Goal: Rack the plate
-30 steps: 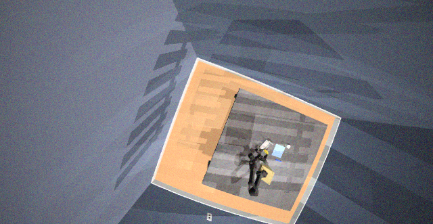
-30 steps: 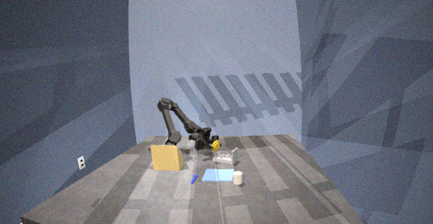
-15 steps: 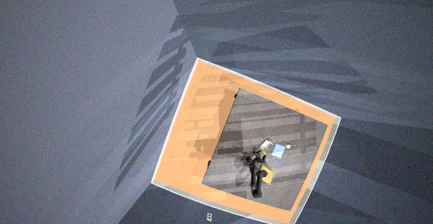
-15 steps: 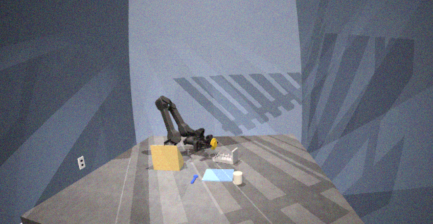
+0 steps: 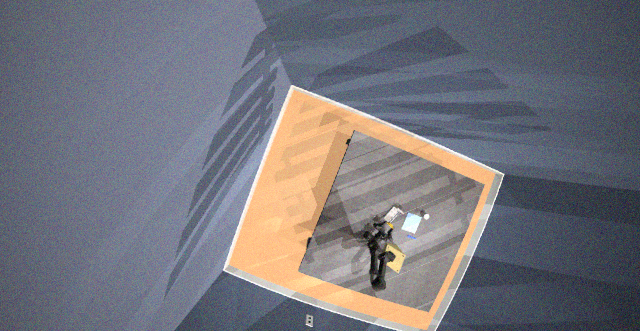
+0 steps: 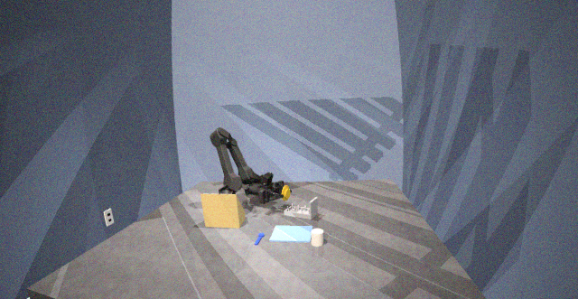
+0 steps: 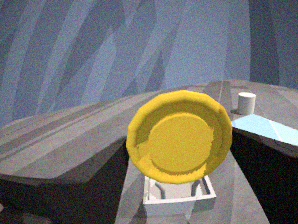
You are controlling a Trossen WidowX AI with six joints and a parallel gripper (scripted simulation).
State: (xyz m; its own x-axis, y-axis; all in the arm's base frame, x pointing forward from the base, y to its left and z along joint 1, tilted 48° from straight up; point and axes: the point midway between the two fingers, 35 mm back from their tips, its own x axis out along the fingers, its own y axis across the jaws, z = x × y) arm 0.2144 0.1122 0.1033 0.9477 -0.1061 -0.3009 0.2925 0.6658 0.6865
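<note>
The yellow round plate [image 5: 390, 226] [image 6: 285, 192] [image 7: 180, 142] is held in my gripper [image 5: 387, 228] [image 6: 282, 193], which is shut on it. The plate stands roughly upright, its face towards the wrist camera, the dark fingers at its left and right sides. The white dish rack [image 5: 393, 214] [image 6: 312, 210] [image 7: 175, 206] stands on the table, with small posts inside and a raised panel at one end. The plate is in the air on the arm's side of the rack and higher, not in a slot. In the wrist view it covers the rack's far part.
A light blue board [image 5: 411, 223] [image 6: 291, 234] [image 7: 267, 128] lies beside the rack, with a white cup [image 5: 426, 216] [image 6: 317, 238] [image 7: 246, 103] at its edge. A blue utensil [image 5: 411, 237] [image 6: 259, 238] lies near the board. A yellow block [image 5: 396, 259] [image 6: 221, 210] stands close to the arm.
</note>
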